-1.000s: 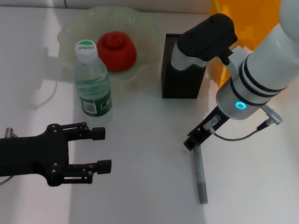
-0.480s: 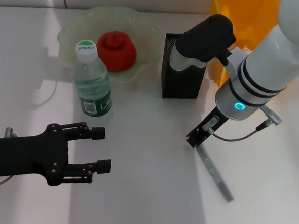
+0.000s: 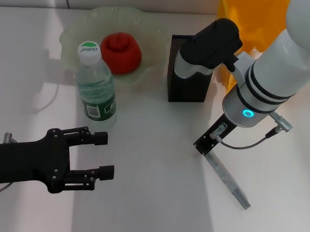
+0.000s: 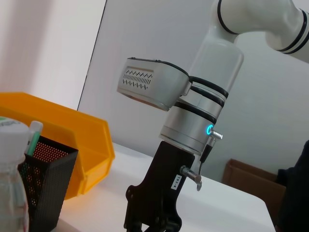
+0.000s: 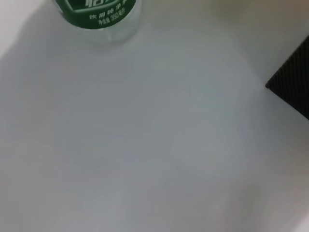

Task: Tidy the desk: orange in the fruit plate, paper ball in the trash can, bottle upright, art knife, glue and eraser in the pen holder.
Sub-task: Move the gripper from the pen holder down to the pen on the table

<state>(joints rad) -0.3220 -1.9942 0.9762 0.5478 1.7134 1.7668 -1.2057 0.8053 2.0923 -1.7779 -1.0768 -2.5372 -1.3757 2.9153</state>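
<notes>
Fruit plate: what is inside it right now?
The orange sits inside the fruit plate. The upright bottle in front covers part of the near rim, so that stretch stays unseen.

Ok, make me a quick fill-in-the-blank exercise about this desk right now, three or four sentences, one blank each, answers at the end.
1. The orange lies in the ____.
2. The bottle stands ____ on the table.
3. The black mesh pen holder stands beside the yellow-orange ____.
4. The left gripper has its fingers ____, holding nothing.

Missing words: fruit plate; upright; trash can; open.
</notes>
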